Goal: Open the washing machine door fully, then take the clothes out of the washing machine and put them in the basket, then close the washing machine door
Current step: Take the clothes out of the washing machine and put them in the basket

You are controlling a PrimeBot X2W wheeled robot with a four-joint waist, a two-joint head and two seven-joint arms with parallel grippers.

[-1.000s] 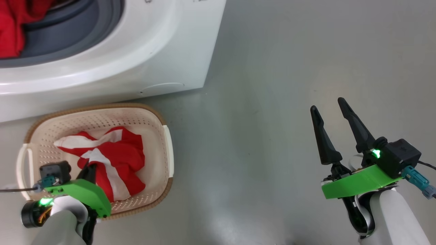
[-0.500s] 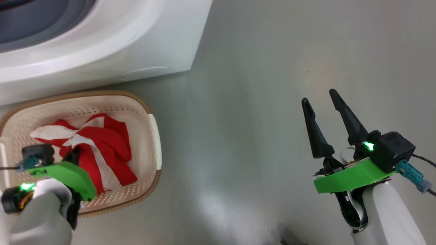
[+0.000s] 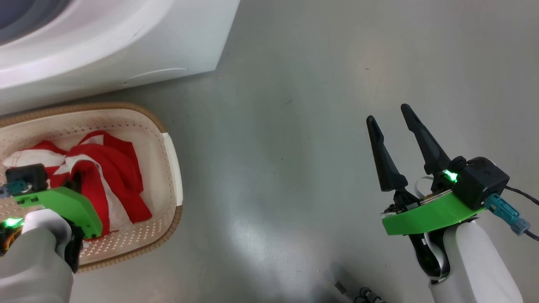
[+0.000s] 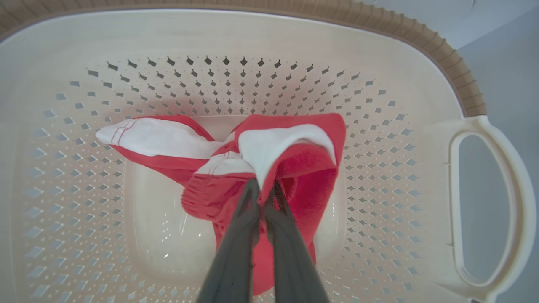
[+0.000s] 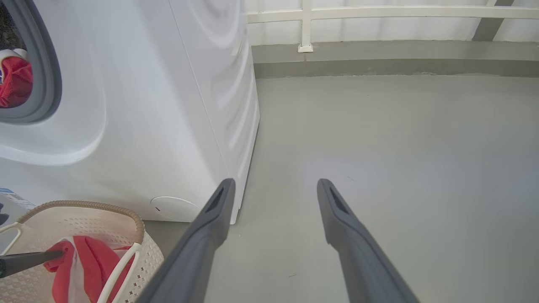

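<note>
The cream basket (image 3: 172, 168) with a brown rim stands on the floor in front of the white washing machine (image 3: 126, 38). Red-and-white clothes (image 4: 294, 143) lie bunched inside it. My left gripper (image 4: 263, 187) reaches down into the basket (image 4: 463, 118) and is shut on a fold of that garment, which hangs slightly lifted over the basket floor. More red clothes (image 5: 14, 82) sit in the drum behind the grey seal. My right gripper (image 3: 389, 113) hovers open over bare floor to the right, holding nothing. The washing machine door is out of view.
Grey floor (image 3: 294, 84) stretches to the right of the machine and basket. A wall with a white rail (image 5: 379, 14) closes the far end. Small dark parts (image 3: 364, 294) show at the bottom edge of the head view.
The head camera has swung, sliding machine and basket toward the left edge. My left gripper still pinches the garment inside the basket. The right gripper stays open.
</note>
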